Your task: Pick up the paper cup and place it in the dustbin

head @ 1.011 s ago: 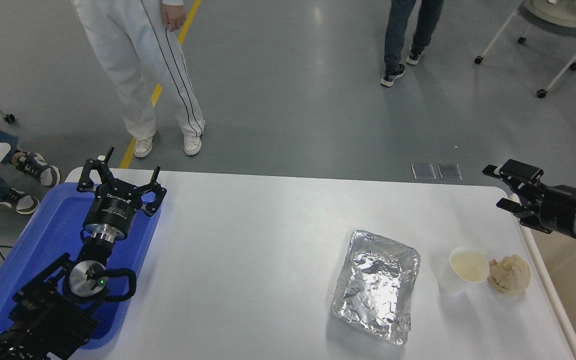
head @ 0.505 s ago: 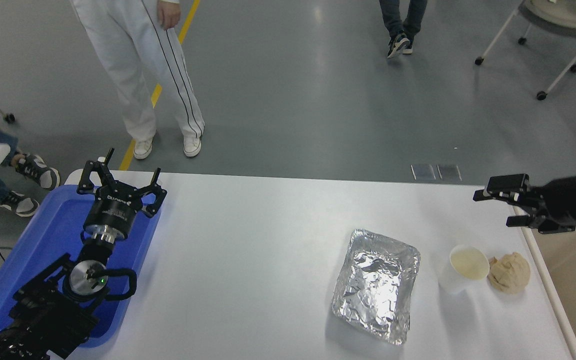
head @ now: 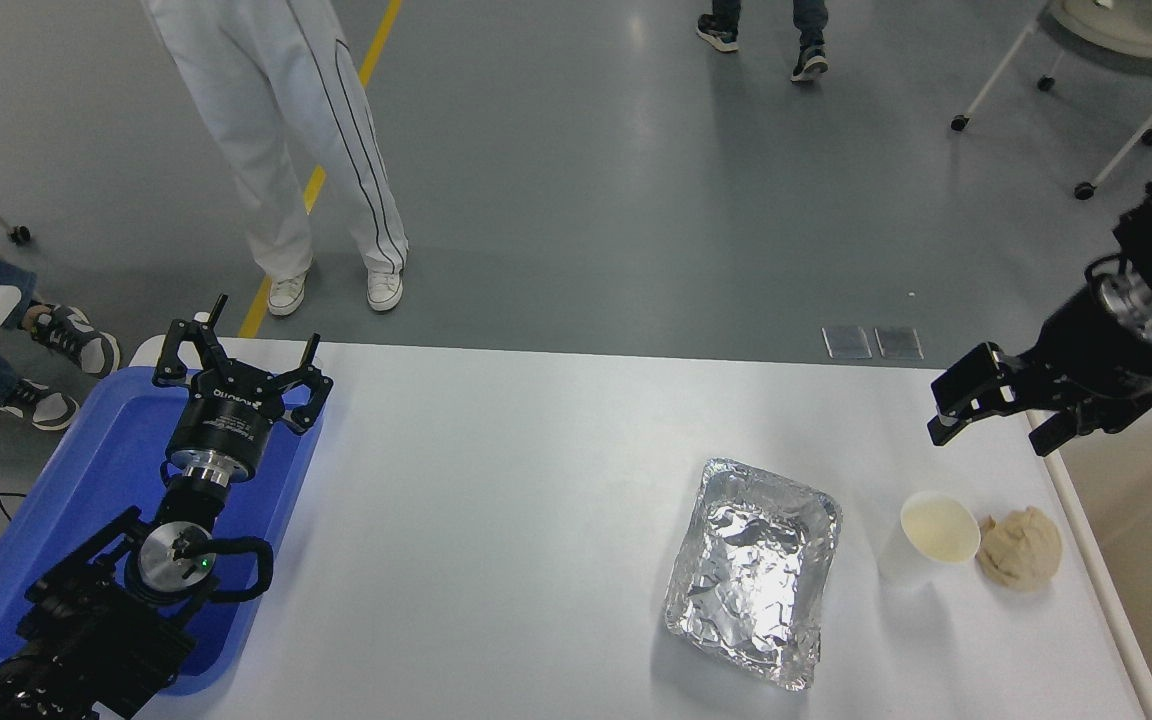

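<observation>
The paper cup (head: 936, 535) stands upright on the white table (head: 496, 500) at the right, its cream inside showing. Touching its right side is a crumpled tan paper ball (head: 1019, 548). My right gripper (head: 994, 435) hangs open above the table, a little behind and to the right of the cup, fingers pointing down and left with nothing between them. The dustbin (head: 1101, 585) shows only as an off-white rim and a beige inside past the table's right edge. My left gripper (head: 256, 340) is parked open over the blue tray (head: 86, 480) at the left.
A crinkled silver foil tray (head: 751, 570) lies just left of the cup. A person in white trousers (head: 306, 150) stands at the table's far left side. Another person's feet (head: 756, 30) are at the top. A wheeled chair (head: 1116, 60) is at the top right.
My right arm has risen and turned, so the gripper now points down toward the table near the cup instead of sideways to the left. The person at the top has walked further away.
</observation>
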You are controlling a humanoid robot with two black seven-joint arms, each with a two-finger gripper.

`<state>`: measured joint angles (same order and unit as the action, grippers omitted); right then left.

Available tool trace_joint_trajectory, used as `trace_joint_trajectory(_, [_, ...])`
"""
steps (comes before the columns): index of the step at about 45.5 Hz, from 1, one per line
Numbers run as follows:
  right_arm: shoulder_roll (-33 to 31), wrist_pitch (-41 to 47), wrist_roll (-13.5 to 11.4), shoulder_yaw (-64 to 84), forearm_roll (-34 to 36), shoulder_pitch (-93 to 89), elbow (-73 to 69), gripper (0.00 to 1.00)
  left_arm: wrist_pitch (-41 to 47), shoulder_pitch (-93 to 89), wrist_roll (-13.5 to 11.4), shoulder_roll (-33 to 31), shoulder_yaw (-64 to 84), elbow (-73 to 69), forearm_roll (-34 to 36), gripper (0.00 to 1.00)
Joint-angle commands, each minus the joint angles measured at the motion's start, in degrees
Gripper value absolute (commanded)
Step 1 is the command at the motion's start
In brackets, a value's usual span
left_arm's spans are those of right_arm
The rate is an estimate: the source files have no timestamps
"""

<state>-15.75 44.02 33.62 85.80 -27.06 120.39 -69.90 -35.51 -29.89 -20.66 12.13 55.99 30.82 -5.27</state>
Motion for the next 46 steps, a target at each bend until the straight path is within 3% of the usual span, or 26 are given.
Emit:
trace_joint_trajectory(1, [1.9,1.0,-0.7,-4.9,-3.9,5.8,-2.6,1.0,0.0,0.0,0.0,0.0,0.0,0.0,0.0,1.0])
trace_joint_trajectory(18, [2.7,1.0,-1.1,4.4,-2.9,7.4,-2.1,1.0,0.0,0.0,0.0,0.0,0.0,0.0,0.0,1.0])
trace_joint_trajectory(24, [2.5,1.0,-4.3,5.0,-0.6,7.7,-2.1,1.0,0.0,0.0,0.0,0.0,0.0,-0.1,0.0,1.0])
trace_joint_trajectory(31, [1.9,1.0,-11.1,6.3,8.7,7.6,-2.1,1.0,0.0,0.0,0.0,0.0,0.0,0.0,0.0,1.0])
trace_joint_trajectory(46, [1.9,1.0,-11.5,6.9,10.3,7.5,-2.1,1.0,0.0,0.0,0.0,0.0,0.0,0.0,0.0,1.0])
